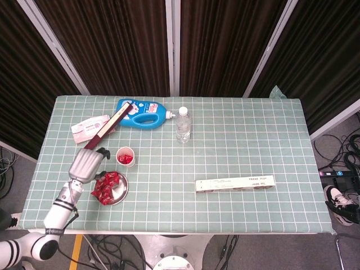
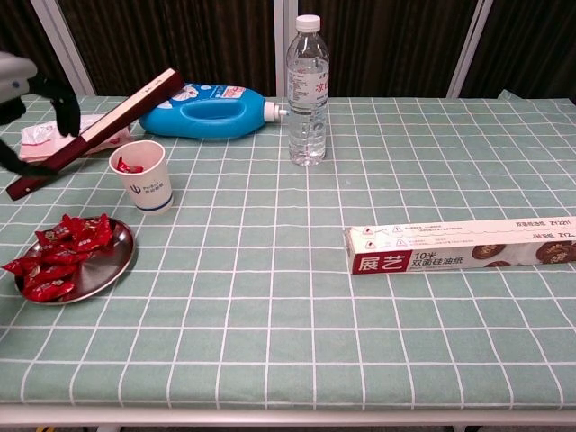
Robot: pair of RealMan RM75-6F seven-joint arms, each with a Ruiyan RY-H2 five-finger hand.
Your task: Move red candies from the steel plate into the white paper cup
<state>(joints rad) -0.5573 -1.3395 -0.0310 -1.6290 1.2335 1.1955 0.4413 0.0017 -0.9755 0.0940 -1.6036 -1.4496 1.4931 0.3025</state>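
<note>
Blue detergent bottle lying flat; water bottle upright; long box well apart.

free: above steel plate, white paper cup | obstacle: maroon box just behind cup

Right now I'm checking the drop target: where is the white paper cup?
In the head view the white paper cup stands upright at the table's left, just above the round steel plate and below the blue detergent bottle.
</note>
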